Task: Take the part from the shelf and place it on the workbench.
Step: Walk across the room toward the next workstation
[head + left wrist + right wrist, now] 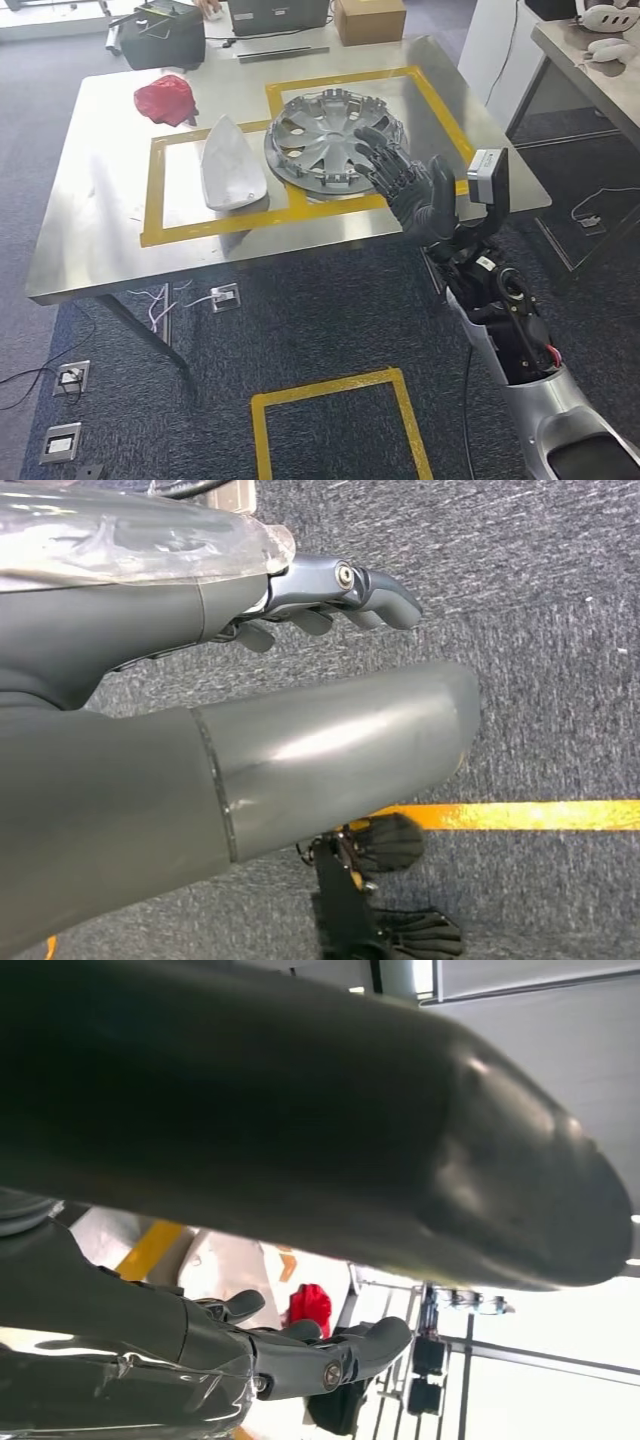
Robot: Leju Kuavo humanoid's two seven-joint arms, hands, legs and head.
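Hubcap (333, 140) lies flat on the desk (98, 200), inside the yellow tape, just ahead of my right hand (411, 190), whose fingers are spread and hold nothing. I judge it placed; I should draw the hand straight back without nudging the rim.

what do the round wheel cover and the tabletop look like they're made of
Wheel cover: probably moulded plastic with a silver-grey satin paint; thin spokes and clip tabs around the rim suggest it. Tabletop: looks like brushed stainless steel, with soft blurred reflections and a folded edge.
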